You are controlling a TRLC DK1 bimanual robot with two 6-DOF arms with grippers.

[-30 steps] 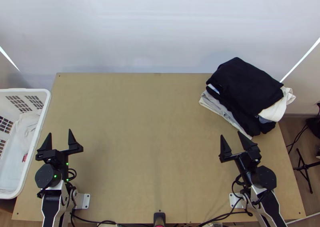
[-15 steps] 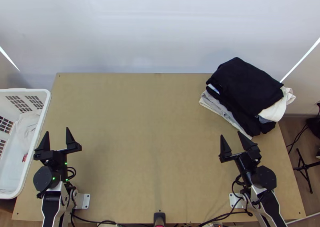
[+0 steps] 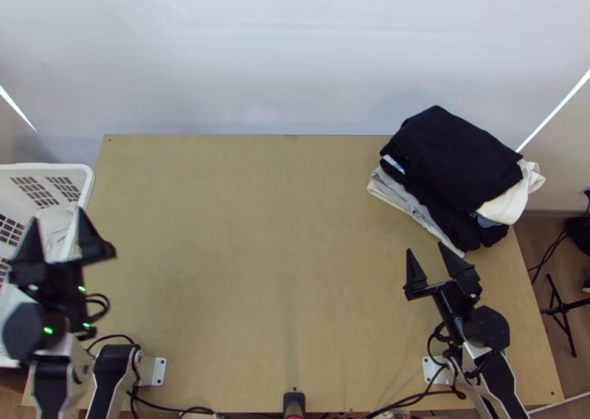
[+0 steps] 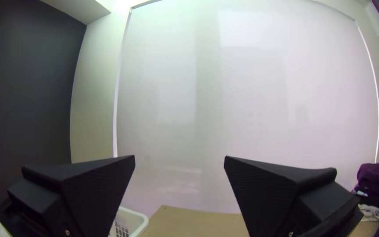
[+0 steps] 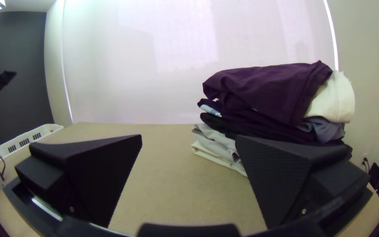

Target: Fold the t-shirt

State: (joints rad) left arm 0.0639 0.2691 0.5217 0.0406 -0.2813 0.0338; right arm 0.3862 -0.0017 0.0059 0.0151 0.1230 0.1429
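Evidently the work starts leftmost, where the white basket [image 3: 89,183] holds a bunched pale cloth [image 3: 54,238] — probably the t-shirt, though too little shows to be sure. The left gripper [image 3: 57,215], fingers wide apart with nothing between them, is raised over the basket's side; it should descend clear of the rim and pinch a generous fold. The wooden table's [image 3: 251,234] middle suits the spreading. The right gripper [image 3: 425,247], also parted, is near the folded stack [image 3: 457,161] — best left unbumped.
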